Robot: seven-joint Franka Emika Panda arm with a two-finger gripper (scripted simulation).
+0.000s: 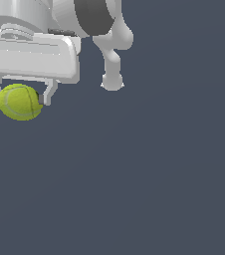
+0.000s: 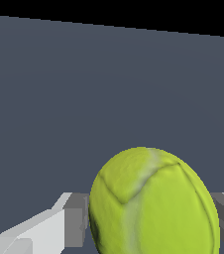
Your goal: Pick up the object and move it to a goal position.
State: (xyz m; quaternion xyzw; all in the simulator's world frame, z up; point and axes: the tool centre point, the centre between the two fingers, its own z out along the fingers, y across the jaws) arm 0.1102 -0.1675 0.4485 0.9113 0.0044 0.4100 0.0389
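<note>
- tennis ball (image 1: 19, 102) sits upper left of the exterior frame, pinched between the gripper (image 1: 20, 97) fingers.
- Pads (image 2: 76, 220) bite above the ball's middle; most of it hangs below.
- Risk: a fast move could squeeze it out downward.
- No goal marker visible.

the ball (image 1: 20, 102) is yellow-green, brighter on its upper side and duller olive underneath, with a faint pale curved seam across it; in the wrist view the ball (image 2: 153, 203) shows a pale, whitish-green band running down it, and thin darker lines that meet in a v shape. the gripper (image 1: 20, 94) is white with light grey shading, and its fingers (image 2: 77, 221) carry mid-grey pads. the arm (image 1: 92, 17) is white with a dark grey band. the background (image 1: 159, 174) is plain slate blue-grey, with a black strip along one edge in the wrist view.
</note>
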